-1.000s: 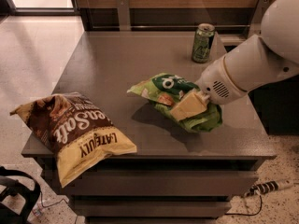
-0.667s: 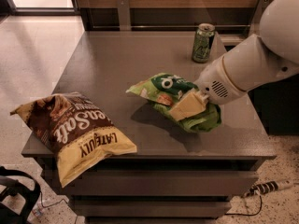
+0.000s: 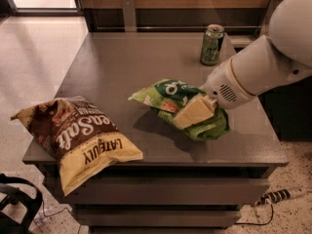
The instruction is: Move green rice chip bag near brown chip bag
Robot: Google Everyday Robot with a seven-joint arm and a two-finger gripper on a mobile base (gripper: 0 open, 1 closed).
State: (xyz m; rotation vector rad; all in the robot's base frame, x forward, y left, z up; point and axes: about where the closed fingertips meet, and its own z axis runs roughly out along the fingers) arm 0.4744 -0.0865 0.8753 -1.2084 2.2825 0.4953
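Observation:
The green rice chip bag point(image 3: 168, 92) is at the middle right of the grey table point(image 3: 122, 57), crumpled and apparently raised a little, with a shadow under it. My gripper point(image 3: 194, 112) comes in from the right on a white arm and is opening at the bag; one cream finger point(image 3: 191, 114) lies across its top. The brown chip bag point(image 3: 78, 133) lies flat at the table's front left corner, its yellow end hanging over the front edge. A clear gap separates the two bags.
A green drink can point(image 3: 212, 44) stands upright at the back right of the table. A wooden wall panel runs behind the table. A power strip with cable point(image 3: 278, 196) lies on the floor at the right, and a dark object point(image 3: 17, 206) at the lower left.
The green bag and gripper have shifted very slightly to the left. The brown bag and the can have not moved.

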